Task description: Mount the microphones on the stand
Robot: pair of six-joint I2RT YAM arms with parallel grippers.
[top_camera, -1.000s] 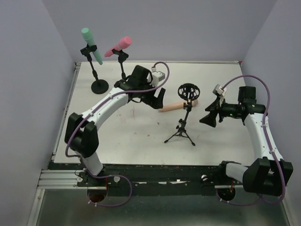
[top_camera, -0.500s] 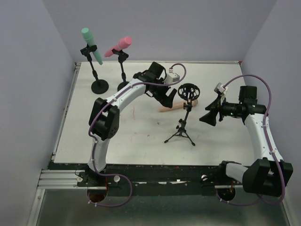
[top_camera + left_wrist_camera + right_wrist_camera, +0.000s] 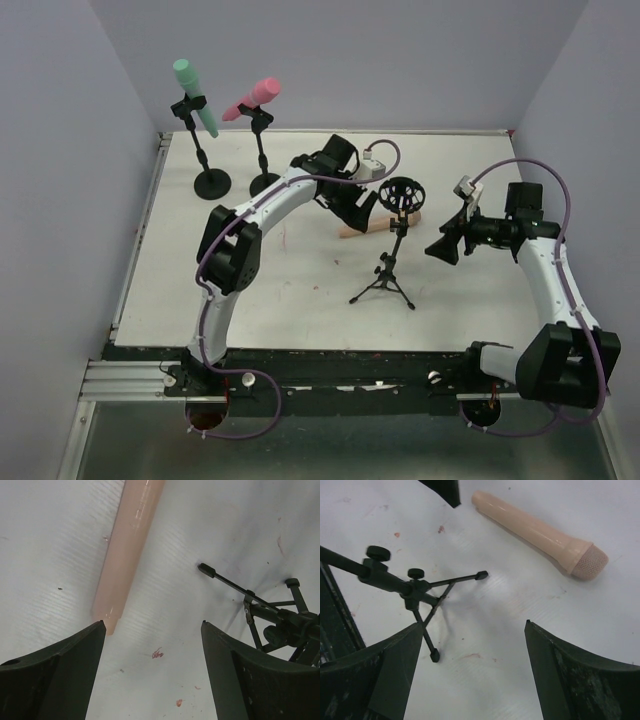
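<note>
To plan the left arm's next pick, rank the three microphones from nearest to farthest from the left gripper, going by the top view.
1. Peach microphone: lying flat, just beside the left gripper.
2. Pink microphone: raised at the back, well to the left.
3. Teal microphone: raised at the back, farther left still.

The teal mic (image 3: 193, 95), pink mic (image 3: 253, 98) and peach mic (image 3: 535, 530) are plain, though the peach head has a fine mesh. The stands (image 3: 212, 182) and tripod (image 3: 385, 275) are black. The table (image 3: 300, 290) is white with reddish specks. The arms (image 3: 270, 205) are white, the cables (image 3: 240, 436) purple and the fingers (image 3: 55, 680) black.
</note>
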